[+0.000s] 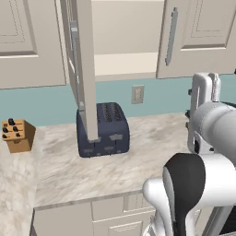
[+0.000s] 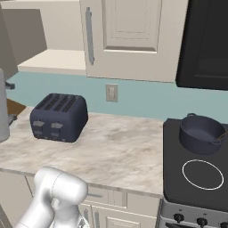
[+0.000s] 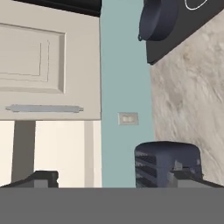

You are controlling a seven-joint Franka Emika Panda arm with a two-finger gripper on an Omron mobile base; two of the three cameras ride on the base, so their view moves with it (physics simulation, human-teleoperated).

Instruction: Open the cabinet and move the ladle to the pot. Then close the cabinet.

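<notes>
Marble counter [image 2: 120, 151]: toaster [image 2: 59, 117], knife block [image 1: 17, 135]. Stove [image 2: 178, 187]: pot [image 2: 201, 133].

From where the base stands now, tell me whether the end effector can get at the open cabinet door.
Probably yes: the end effector is open and holds nothing, and the left cabinet door hangs out over the toaster with nothing in front of it.

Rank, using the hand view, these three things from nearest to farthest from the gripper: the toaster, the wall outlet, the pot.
1. The toaster, well beyond one fingertip of the open gripper, low in the view.
2. The wall outlet, on the blue wall, above the toaster in this rolled view.
3. The pot, on the black stove, at the view's top edge.
</notes>
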